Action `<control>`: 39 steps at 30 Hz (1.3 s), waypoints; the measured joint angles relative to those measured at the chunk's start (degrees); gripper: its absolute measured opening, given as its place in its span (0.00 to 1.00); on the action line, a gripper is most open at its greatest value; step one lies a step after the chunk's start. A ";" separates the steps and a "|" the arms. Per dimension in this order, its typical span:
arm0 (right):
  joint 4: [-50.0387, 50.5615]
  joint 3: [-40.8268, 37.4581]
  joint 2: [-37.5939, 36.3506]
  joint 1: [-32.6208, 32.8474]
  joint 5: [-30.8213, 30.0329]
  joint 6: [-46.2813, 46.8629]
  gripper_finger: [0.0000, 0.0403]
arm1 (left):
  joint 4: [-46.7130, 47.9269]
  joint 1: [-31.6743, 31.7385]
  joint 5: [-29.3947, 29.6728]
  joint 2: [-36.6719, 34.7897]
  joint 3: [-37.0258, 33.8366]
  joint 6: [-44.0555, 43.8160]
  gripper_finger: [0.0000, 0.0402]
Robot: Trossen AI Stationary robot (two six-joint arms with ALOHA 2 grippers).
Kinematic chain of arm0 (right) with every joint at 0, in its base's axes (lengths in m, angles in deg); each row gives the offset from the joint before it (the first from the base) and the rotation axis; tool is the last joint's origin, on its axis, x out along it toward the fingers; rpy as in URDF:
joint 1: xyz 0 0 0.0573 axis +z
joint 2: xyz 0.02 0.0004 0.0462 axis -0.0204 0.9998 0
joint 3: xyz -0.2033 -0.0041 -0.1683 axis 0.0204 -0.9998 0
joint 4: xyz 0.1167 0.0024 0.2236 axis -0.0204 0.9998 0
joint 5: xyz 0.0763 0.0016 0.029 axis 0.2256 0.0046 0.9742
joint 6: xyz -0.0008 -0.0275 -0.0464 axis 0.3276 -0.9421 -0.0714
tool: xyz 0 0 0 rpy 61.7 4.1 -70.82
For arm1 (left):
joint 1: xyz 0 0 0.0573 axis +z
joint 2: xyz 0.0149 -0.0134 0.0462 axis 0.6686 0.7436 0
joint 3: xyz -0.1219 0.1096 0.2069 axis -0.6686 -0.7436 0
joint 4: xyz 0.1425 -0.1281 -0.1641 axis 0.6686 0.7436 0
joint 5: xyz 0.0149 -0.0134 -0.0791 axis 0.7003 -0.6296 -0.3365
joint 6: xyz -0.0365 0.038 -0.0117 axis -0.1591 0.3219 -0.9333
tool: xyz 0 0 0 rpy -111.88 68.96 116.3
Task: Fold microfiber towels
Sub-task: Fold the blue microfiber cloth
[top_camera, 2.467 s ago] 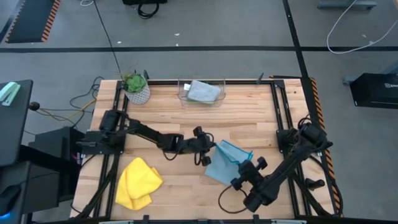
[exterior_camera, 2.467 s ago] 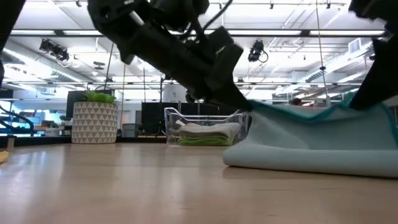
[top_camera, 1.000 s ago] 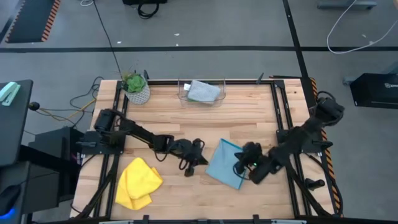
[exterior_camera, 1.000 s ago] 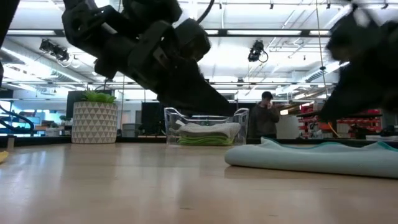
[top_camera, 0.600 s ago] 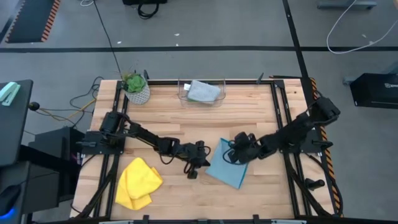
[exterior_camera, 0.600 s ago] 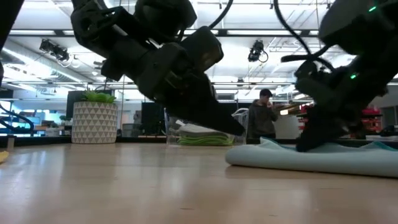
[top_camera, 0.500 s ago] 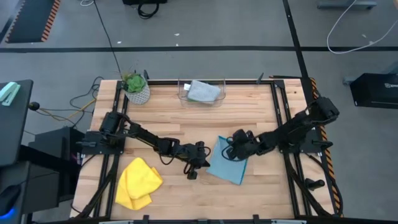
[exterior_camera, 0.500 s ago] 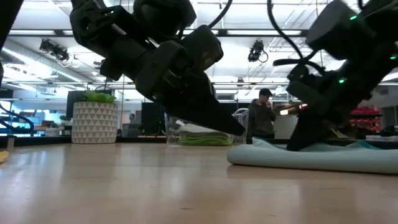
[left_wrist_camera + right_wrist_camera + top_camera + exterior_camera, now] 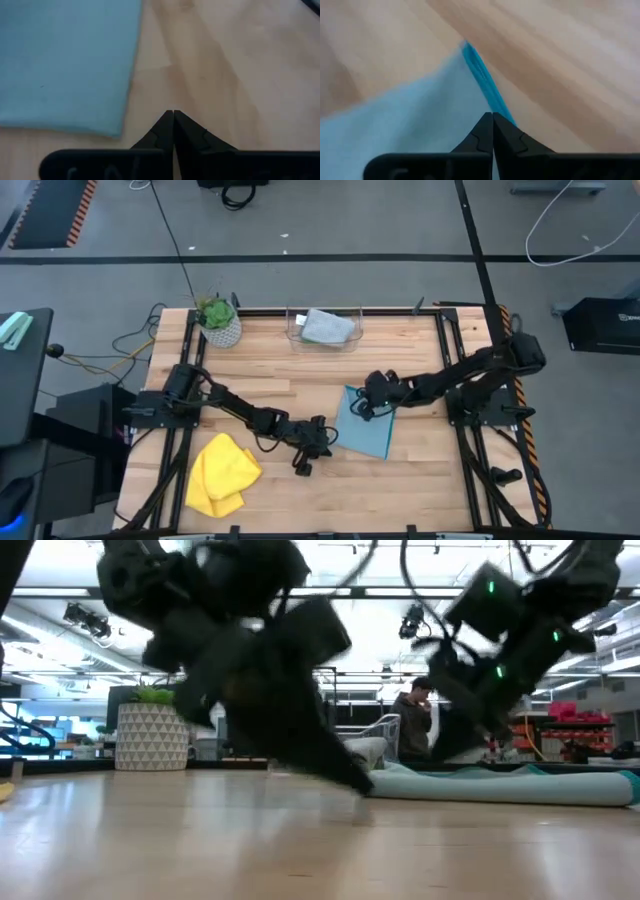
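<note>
The light blue microfiber towel (image 9: 363, 425) lies folded flat near the middle of the pale wooden table (image 9: 400, 360). The right gripper (image 9: 372, 392) rests over the towel's far corner, its jaws pressed together; the right wrist view shows them closed above the cloth's darker blue edge. The left gripper (image 9: 310, 448) sits low just beside the towel's left edge, jaws together and holding nothing, bare wood beneath them. The crumpled yellow microfiber towel (image 9: 222, 473) lies at the table's near left corner, well apart from both grippers. A pale grey towel (image 9: 327, 327) rests in the clear plastic rectangular bin (image 9: 296, 332) at the far edge, near the leafy green plant in a white patterned pot (image 9: 218, 321).
</note>
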 joint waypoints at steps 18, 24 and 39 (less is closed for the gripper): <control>-1.92 5.47 8.34 3.71 -4.86 13.99 0.03 | -12.05 3.96 -1.07 -17.57 -18.74 -4.15 0.03; -2.57 14.12 15.91 -0.55 1.95 0.70 0.03 | -14.37 2.70 0.96 -20.68 -22.54 -6.56 0.02; 10.44 23.75 8.18 4.40 14.83 -28.57 0.03 | -11.32 -2.18 5.66 -25.06 -24.00 -3.83 0.02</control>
